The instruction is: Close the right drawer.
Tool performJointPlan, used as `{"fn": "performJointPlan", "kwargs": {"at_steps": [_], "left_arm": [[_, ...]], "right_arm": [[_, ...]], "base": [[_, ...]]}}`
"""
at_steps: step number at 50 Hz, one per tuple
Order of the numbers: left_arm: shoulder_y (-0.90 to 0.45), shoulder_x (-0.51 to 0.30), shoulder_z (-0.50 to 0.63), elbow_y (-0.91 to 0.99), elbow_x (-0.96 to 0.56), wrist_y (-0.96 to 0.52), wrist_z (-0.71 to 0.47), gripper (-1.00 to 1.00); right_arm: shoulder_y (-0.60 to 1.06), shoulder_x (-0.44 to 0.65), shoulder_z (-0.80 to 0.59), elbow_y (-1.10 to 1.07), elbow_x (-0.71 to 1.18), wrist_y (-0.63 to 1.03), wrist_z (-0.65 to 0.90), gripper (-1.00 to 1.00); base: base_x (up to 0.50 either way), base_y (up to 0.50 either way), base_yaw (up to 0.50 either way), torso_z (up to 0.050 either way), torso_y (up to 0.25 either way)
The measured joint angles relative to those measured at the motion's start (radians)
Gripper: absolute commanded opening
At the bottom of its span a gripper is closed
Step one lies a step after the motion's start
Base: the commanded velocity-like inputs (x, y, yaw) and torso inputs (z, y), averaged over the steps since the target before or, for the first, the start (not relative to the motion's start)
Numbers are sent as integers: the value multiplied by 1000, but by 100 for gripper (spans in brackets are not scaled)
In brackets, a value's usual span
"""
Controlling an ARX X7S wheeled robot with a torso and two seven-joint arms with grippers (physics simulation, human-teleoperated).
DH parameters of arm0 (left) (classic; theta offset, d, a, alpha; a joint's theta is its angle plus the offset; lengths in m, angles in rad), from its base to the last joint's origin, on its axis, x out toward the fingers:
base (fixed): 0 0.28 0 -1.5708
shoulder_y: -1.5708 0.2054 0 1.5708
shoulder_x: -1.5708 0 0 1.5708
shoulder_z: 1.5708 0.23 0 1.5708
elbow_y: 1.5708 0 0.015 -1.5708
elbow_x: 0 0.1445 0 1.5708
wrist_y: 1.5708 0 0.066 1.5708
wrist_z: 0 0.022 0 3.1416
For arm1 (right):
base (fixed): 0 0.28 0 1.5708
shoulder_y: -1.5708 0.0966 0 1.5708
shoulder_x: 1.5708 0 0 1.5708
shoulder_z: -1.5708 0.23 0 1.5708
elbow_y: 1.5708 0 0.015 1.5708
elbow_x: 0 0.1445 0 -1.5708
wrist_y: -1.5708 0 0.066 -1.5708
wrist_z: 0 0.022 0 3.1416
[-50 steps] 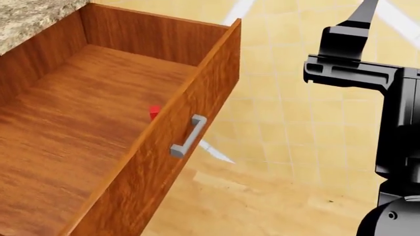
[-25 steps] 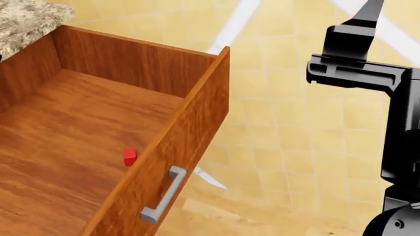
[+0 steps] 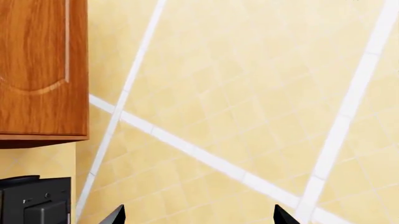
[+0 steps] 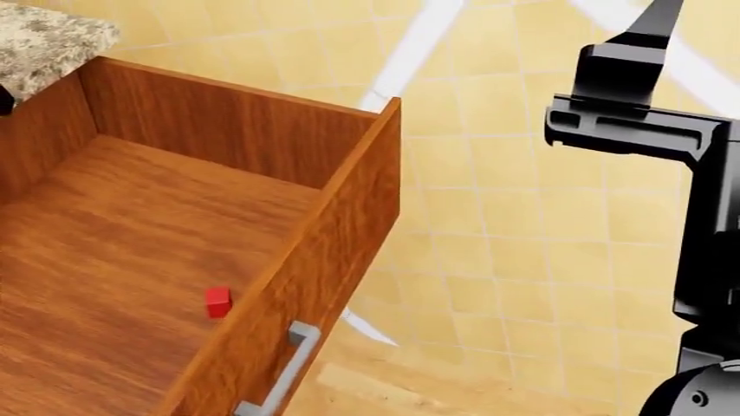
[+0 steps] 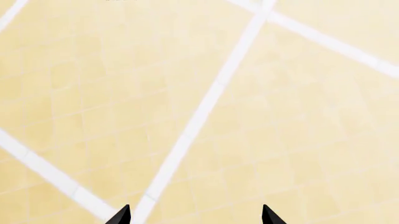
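Note:
The right drawer [image 4: 173, 234] is pulled far out at the left of the head view. It is a deep box of reddish-brown wood with a glossy front panel [image 4: 341, 243] and a grey bar handle [image 4: 283, 368] near the bottom edge. A small red block [image 4: 217, 302] lies inside by the front panel. My right arm [image 4: 630, 113] stands to the right of the drawer, apart from it. My right gripper [image 5: 194, 215] is open over bare floor. My left gripper [image 3: 198, 215] is open over floor and touches nothing.
A speckled stone countertop [image 4: 47, 43] overhangs the drawer's back left. In the left wrist view an arched wooden cabinet door [image 3: 37, 70] is beside the gripper, and a black robot part [image 3: 34, 200] sits below it. Yellow tiled floor [image 4: 521, 243] with white lines lies right of the drawer.
The head view has shifted: the drawer, its handle and the red block now sit lower and further left in the frame. The right arm holds nearly the same place.

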Motion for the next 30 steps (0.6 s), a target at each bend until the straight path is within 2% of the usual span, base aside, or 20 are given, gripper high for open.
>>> {"fn": "performJointPlan", "kwargs": {"at_steps": [30], "left_arm": [[-21,-20,2,1,-50,1,-36,100]], "right_arm": [[15,13,-8,-7,8,22,13,100]], "base": [[466,172,0,0,0]]}}
